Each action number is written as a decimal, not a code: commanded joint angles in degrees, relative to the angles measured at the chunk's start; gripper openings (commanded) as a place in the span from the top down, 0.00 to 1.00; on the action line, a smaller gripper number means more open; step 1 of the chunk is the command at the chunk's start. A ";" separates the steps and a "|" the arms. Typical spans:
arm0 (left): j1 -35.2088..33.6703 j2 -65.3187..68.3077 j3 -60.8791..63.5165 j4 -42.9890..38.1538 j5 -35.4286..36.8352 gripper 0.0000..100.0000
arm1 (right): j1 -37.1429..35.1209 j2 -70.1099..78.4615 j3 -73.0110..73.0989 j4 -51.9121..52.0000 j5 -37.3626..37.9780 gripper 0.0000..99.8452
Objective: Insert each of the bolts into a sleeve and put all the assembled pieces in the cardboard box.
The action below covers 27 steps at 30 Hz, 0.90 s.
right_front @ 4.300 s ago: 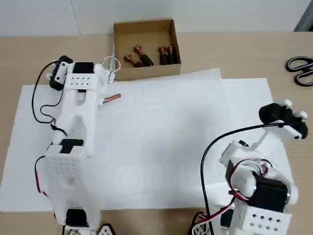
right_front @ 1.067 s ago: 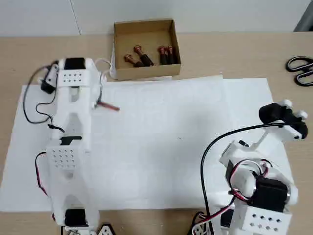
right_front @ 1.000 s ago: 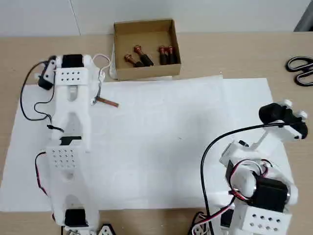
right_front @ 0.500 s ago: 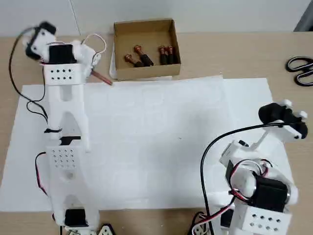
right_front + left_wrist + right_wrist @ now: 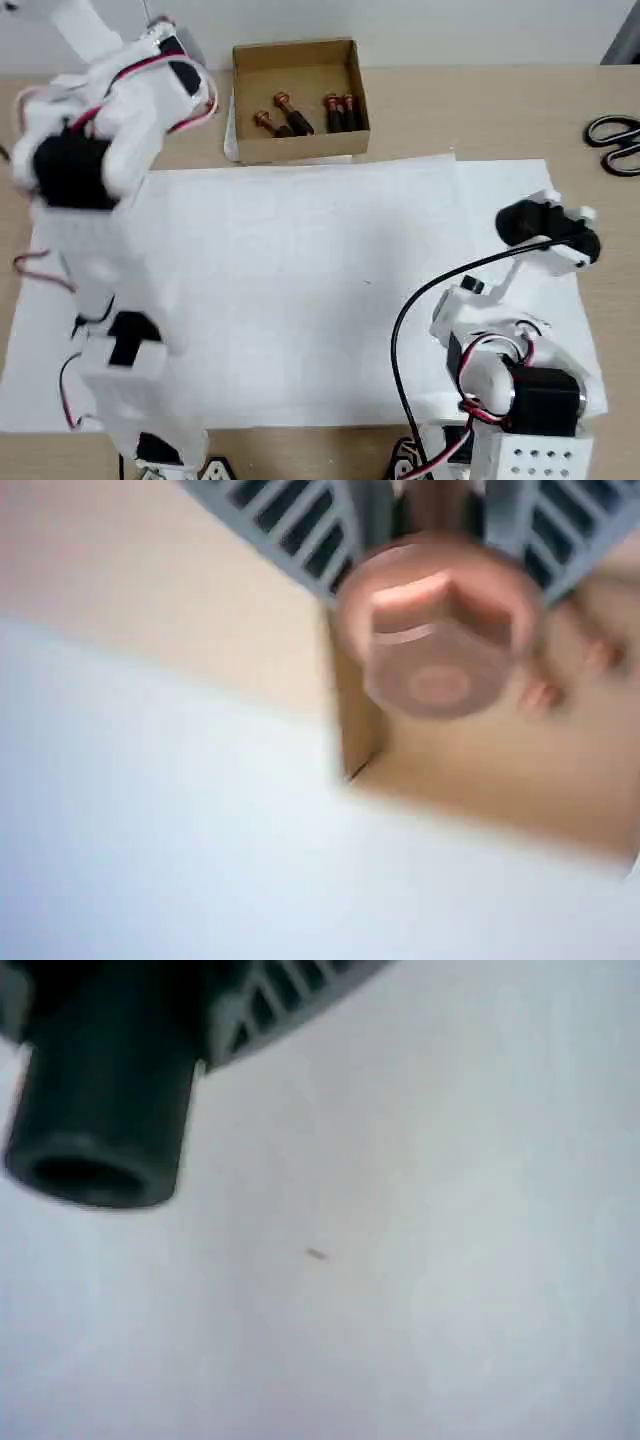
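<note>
A copper bolt (image 5: 437, 630) points head-first at the left wrist camera, with my left gripper (image 5: 437, 515) shut on its shank. That arm (image 5: 110, 130) is raised high over the table's far left, beside the cardboard box (image 5: 250, 58). The box corner (image 5: 358, 735) lies just below the bolt. Several assembled copper-and-black pieces (image 5: 283, 112) lie inside the box. My right gripper (image 5: 535, 228) hangs over the sheet's right side, shut on a black sleeve (image 5: 100, 1110) whose open end faces outward.
A white sheet (image 5: 330, 290) covers most of the wooden table. Black scissors (image 5: 612, 140) lie at the far right edge. Cables trail from both arms.
My left arm has lifted the bolt off the sheet and swung up and back beside the box. The right arm with its sleeve has shifted slightly left.
</note>
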 commanded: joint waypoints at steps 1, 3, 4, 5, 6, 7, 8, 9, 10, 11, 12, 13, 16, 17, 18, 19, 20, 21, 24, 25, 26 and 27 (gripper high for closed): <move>1.05 -9.76 -2.15 1.05 -3.87 0.99 | -1.71 -0.66 -3.16 0.66 1.05 1.00; 1.05 -13.63 -2.07 1.05 -5.80 0.99 | -2.59 -0.66 -3.34 0.66 2.11 1.00; 1.05 -15.65 -2.07 1.05 -7.12 0.99 | -2.86 -0.75 -3.34 0.66 2.55 1.00; 1.05 -17.58 -2.07 1.14 -8.53 0.99 | -3.03 -1.36 -3.34 0.66 3.08 1.00; 0.97 -19.34 -2.07 1.14 -10.20 0.99 | -3.30 -2.51 -3.34 0.66 3.69 1.00; 0.70 -21.10 -2.07 1.14 -11.78 0.99 | -3.30 -4.00 -3.34 0.66 4.40 1.00; 0.62 -22.77 -2.07 1.14 -13.27 0.99 | -3.30 -5.67 -3.34 0.66 5.36 1.00; 0.53 -24.53 -1.98 1.14 -14.68 0.99 | -3.30 -7.25 -3.08 0.57 6.33 1.00; 0.53 -26.11 -1.63 1.14 -16.00 0.99 | -3.30 -8.66 -2.99 0.57 7.21 1.00; 0.53 -27.69 -0.48 1.14 -17.49 0.99 | -3.30 -9.89 -2.90 0.57 7.91 1.00; 0.53 -29.36 1.27 1.14 -18.81 0.99 | -3.30 -10.95 -2.90 0.57 8.53 1.00; 0.53 -31.21 3.38 1.14 -19.87 0.99 | -3.30 -11.74 -2.90 0.66 9.23 1.00; 0.53 -37.36 13.14 1.14 -21.80 0.99 | -3.30 -13.05 -2.29 0.66 10.20 1.00; 0.53 -39.56 16.84 1.14 -22.15 0.99 | -3.30 -13.32 -1.58 0.66 10.20 1.00; 0.53 -41.76 20.70 1.14 -22.33 0.99 | -3.30 -13.49 -0.79 0.66 10.20 1.00; 0.53 -44.04 24.66 1.14 -22.86 0.99 | -3.30 -13.49 -0.44 0.75 10.20 1.00; 0.53 -46.33 28.44 1.14 -23.65 0.99 | -3.30 -13.49 -0.35 0.75 10.20 1.00; 0.53 -48.79 32.22 1.14 -24.62 0.99 | -3.30 -13.58 -0.35 0.84 10.20 1.00; 0.53 -56.88 44.00 1.05 -27.52 0.99 | -3.30 -13.58 -0.44 1.80 10.20 1.00; 0.53 -59.60 48.22 1.05 -28.13 0.99 | -3.30 -13.58 -0.44 1.80 10.20 1.00; 0.53 -62.51 52.26 0.97 -28.48 0.99 | -3.47 -13.58 -0.44 1.80 10.20 1.00; 0.53 -65.32 56.31 0.79 -28.40 0.99 | -4.26 -13.58 -0.44 1.80 10.20 1.00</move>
